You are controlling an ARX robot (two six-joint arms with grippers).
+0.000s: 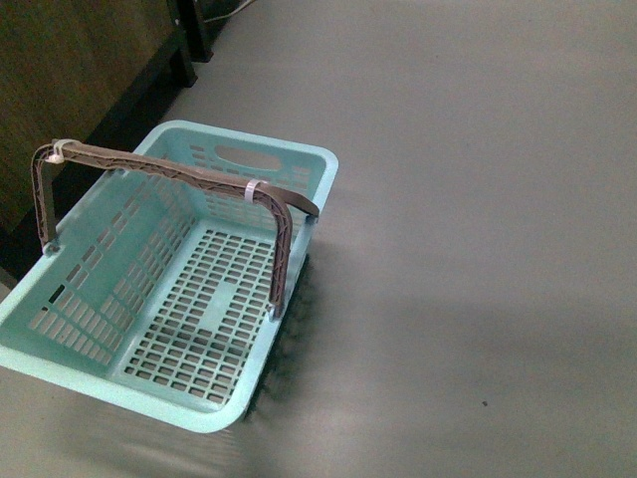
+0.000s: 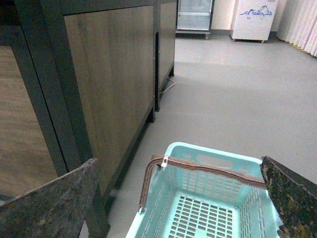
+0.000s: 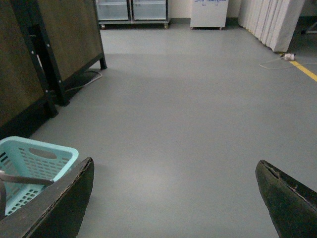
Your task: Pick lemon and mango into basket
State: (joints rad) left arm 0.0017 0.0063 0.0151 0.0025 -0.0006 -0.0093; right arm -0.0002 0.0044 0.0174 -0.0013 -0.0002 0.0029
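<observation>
Now the basket (image 1: 100, 289) stands lower left in front view; left gripper (image 2: 178, 161) and right gripper (image 3: 174, 163) are spread apart.

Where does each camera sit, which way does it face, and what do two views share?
Front: on the body, looking down at the basket on the floor; no arm shows.
Left wrist: above the basket, facing the wooden cabinet; open left claw frames it.
Right wrist: faces across the floor; open right claw shows.
Shared: all show the basket.
</observation>
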